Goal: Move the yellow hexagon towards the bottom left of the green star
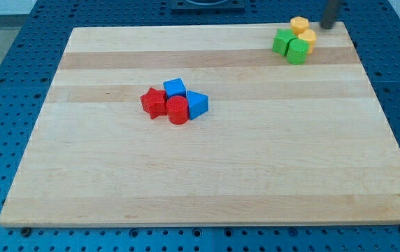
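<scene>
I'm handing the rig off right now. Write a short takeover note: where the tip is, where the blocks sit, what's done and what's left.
My tip: at the board's top right corner, just right of the yellow blocks, apparently not touching them.
Job blocks: two yellow blocks, the upper and the lower, are packed against two green blocks, the left and the right. The upper yellow is the hexagon and the left green is the star.
Elsewhere: red star, red cylinder, blue cube and blue triangle cluster left of centre, uninvolved.
Done: nothing evident.
Left: push the hexagon round to the star's bottom left.
</scene>
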Robot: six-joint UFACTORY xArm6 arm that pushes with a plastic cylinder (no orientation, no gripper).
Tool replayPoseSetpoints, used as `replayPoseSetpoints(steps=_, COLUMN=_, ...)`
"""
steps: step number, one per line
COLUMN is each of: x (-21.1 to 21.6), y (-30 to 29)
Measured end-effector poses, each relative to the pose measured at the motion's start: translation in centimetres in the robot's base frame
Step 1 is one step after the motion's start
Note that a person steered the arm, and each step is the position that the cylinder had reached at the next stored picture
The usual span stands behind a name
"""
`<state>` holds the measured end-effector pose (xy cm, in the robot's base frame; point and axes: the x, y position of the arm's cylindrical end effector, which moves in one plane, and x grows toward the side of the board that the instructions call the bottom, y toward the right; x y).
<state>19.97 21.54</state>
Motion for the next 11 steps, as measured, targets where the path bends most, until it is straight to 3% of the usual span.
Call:
replayPoseSetpoints(steps=1, x=3.6, y=-10.6)
replayPoseSetpoints(steps=2, x=4.6, y=-13.7)
replayPoseSetpoints(steps=3, x=0.3, y=-13.8)
replayPoseSetpoints(steps=4, x=0.9, y=-8.5)
replayPoseSetpoints(steps=5, x=-0.8, y=-9.8)
replayPoseSetpoints(steps=7, x=-0.4, y=-26.7)
replayPoseSetpoints(steps=8, x=4.0, y=-25.7)
replayPoseSetpoints(steps=9, x=8.0, y=-20.7)
replayPoseSetpoints(steps=10, x=3.0, y=-27.0)
replayPoseSetpoints(steps=11, x=0.4, y=-26.7)
